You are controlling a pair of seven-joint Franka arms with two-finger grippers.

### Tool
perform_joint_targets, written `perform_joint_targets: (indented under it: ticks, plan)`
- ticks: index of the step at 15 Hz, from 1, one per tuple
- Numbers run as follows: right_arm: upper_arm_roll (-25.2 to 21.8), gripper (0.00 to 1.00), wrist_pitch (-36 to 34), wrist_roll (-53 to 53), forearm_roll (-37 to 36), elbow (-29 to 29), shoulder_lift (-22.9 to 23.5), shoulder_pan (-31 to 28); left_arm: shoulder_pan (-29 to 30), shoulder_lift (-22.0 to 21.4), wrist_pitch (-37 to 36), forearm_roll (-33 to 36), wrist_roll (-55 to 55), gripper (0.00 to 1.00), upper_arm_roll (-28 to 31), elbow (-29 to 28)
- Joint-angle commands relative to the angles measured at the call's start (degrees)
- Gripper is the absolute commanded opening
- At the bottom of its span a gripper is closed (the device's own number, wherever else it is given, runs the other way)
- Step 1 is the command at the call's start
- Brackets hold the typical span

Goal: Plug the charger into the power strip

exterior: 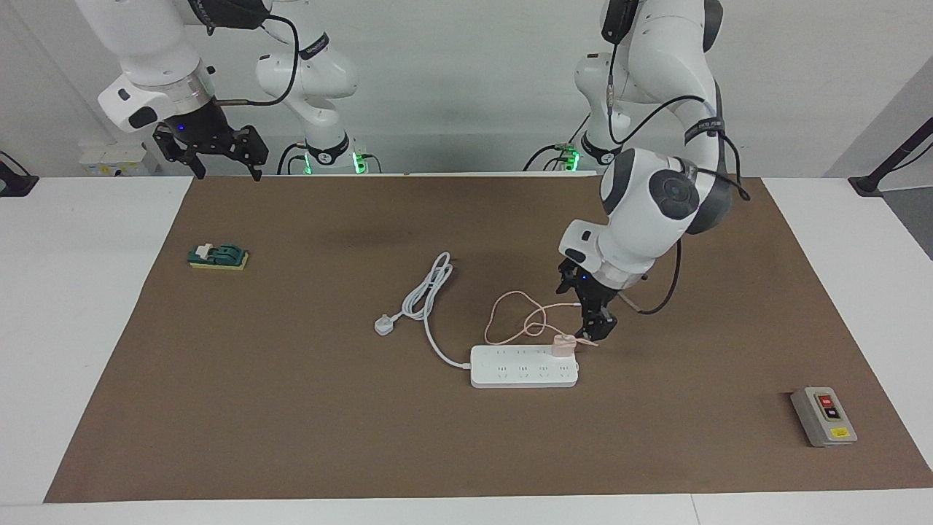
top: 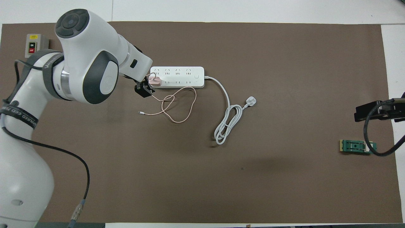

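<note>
Hovering over the mat beside the power strip (exterior: 523, 367), my left gripper (exterior: 594, 329) gapes empty; the charger (exterior: 562, 345) sits plugged in; right gripper (exterior: 219, 157) waits, spread wide.

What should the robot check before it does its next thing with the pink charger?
1. Charger sits on the power strip, at the left arm's end: ok.
2. Pushed fully in: cannot tell.
3. Left gripper has jaws open, off the charger: ok.
4. Pink cable lies loose on the mat, nearer the robots than the strip, close under the left gripper: watch for snagging, not ok.
5. Right gripper waits, raised near the mat's edge, jaws open: ok.
</note>
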Motion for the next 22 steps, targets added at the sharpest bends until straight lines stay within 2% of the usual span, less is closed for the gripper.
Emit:
perform_joint_targets:
  ticks: [1,3,6,9,12,14,17,22]
  plan:
    - [0.3,1.00,0.5,-0.1,-0.5,-0.7,-0.6,-0.6,1.6,-5.7,-7.6,-0.8,-6.3,1.00,1.1,-1.2]
    - [0.3,1.00,0.4,0.0,-0.5,-0.7,-0.6,-0.6,3.0,-8.6,-12.1,-0.7,-12.6,1.00,3.4,-1.1]
    - [0.3,1.00,0.0,-0.3,-0.5,-0.6,-0.6,-0.4,3.9,-12.3,-18.2,-0.3,-15.6,1.00,7.0,-1.2]
    - [0.3,1.00,0.0,-0.3,-0.5,-0.6,-0.6,-0.4,4.2,-14.9,-22.0,2.1,-28.4,1.00,10.0,-1.3]
    - [0.3,1.00,0.0,-0.3,-0.5,-0.6,-0.6,-0.6,4.2,-16.4,-22.3,6.8,-44.1,1.00,11.0,-1.2]
    - [0.3,1.00,-0.1,-0.3,-0.5,-0.6,-0.6,-0.6,4.3,-17.3,-21.8,7.7,-48.3,1.00,11.0,-1.4]
    - [0.3,1.00,-0.1,-0.3,-0.5,-0.6,-0.6,-0.6,5.1,-17.5,-21.0,15.0,-59.8,1.00,10.8,-2.1]
    - [0.3,1.00,0.0,-0.3,-0.5,-0.6,-0.6,-0.6,4.4,-18.6,-21.6,15.0,-62.2,1.00,10.3,-3.6]
